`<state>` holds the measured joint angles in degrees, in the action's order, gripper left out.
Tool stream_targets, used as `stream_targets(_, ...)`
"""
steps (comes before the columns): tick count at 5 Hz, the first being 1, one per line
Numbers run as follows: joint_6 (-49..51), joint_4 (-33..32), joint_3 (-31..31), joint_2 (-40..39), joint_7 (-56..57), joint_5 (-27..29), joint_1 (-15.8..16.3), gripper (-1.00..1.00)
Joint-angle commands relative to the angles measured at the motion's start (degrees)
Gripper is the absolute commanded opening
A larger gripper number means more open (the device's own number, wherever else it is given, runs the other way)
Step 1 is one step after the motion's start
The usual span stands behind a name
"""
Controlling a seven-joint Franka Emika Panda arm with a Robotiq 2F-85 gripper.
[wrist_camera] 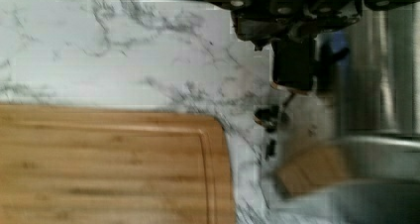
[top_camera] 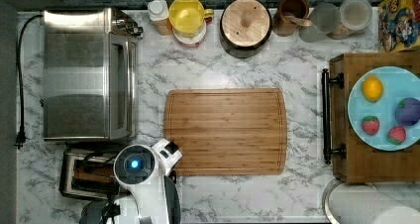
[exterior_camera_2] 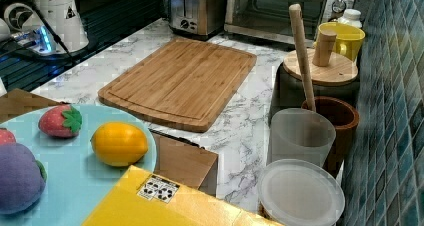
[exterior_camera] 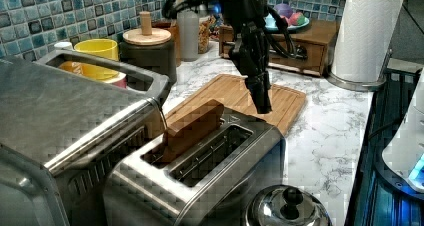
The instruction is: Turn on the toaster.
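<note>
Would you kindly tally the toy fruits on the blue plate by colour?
Red strawberries: 2
Yellow lemon: 1
Purple fruit: 1
Total: 4, all on the blue plate

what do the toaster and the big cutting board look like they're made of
The toaster: apparently brushed stainless steel, going by its grey sheen and soft reflections. The cutting board: likely bamboo or light wood with a smooth matte finish, judging by its tan lengthwise strips and grain.

Small boxy stainless-steel toaster [exterior_camera: 200, 171], upright on the marble counter, just beside the large toaster oven; brown slice standing tilted in one of two long top slots.
</note>
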<state>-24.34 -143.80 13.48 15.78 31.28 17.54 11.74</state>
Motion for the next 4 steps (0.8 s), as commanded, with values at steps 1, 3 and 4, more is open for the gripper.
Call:
stream_targets(1, 0.1, 0.9, -0.7, -1.1, 5.7, 4.7, 3.1, -1.00)
stream_targets(3, -1.7, 1.3, 0.9, -3.6, 3.8, 3.8, 3.2, -1.00)
stream_targets(4, -5.4, -0.2, 1.4, -4.3, 1.0, 2.8, 2.6, -1.00)
